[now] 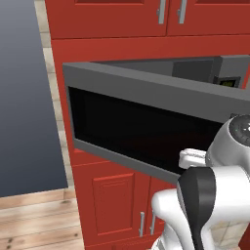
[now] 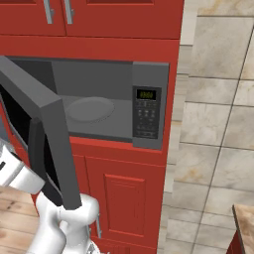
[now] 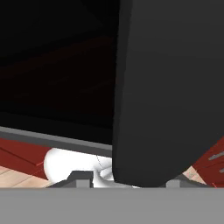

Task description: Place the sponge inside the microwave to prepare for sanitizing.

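Microwave (image 2: 149,79) door (image 1: 146,122) stands swung wide open, its dark window facing out into the room and its grey frame jutting from the red cabinets (image 2: 124,20). Inside, the grey cavity shows, with the round turntable (image 2: 90,109) lying flat on its floor and nothing resting on it as far as I can see. To the right of the cavity sits the black keypad panel (image 2: 147,114) with its green display (image 2: 146,94) lit. Above are red cupboard doors with metal handles (image 1: 161,10); below are more red doors, and pale wooden floor (image 1: 34,219) runs off to the left.

Low down, the white arm (image 1: 215,185) rises just in front of the open door, its dark joint close under the door's lower edge. From the camera on the hand, a large dark slab fills the right side at very close range, with the door's window and grey edge behind it. The hand's finger tips (image 3: 83,180) barely show at the bottom, and they stand apart.

I cannot make out the sponge from where I look.
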You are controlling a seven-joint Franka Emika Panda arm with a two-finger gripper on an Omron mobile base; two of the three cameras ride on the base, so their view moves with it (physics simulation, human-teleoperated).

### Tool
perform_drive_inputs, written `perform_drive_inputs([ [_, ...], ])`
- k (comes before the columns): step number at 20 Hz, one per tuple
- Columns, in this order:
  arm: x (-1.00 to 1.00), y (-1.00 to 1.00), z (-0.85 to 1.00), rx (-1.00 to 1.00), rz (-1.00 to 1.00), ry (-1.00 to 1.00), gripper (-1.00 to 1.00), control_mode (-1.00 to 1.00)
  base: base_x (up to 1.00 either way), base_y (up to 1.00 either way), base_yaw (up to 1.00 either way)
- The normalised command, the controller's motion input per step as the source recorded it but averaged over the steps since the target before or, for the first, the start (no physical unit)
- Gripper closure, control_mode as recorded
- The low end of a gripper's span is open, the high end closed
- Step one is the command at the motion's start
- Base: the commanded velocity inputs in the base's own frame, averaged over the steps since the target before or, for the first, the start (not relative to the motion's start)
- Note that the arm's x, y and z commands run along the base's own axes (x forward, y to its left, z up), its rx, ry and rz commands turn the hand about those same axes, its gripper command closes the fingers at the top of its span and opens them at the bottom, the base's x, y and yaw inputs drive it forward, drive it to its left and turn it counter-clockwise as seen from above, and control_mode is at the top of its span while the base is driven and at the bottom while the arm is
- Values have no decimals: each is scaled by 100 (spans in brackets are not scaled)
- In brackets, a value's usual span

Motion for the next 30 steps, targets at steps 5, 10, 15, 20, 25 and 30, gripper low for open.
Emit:
perform_drive_inputs([
  [5, 0, 0, 0, 0, 0, 0, -100, -100, 0, 0, 0],
  [10, -1, 1, 2, -1, 0, 0, -100, -100, 0, 0, 0],
  [15, -48, 3, 34, -4, 0, -13, -100, -100, 0, 0, 0],
  [20, -44, 24, 40, -9, 0, -1, -100, -100, 0, 0, 0],
  [25, -70, -32, 33, 19, 2, -13, -100, -100, 0, 0, 0],
  [30, -45, -79, 31, 48, 1, -8, -100, -100, 0, 0, 0],
])
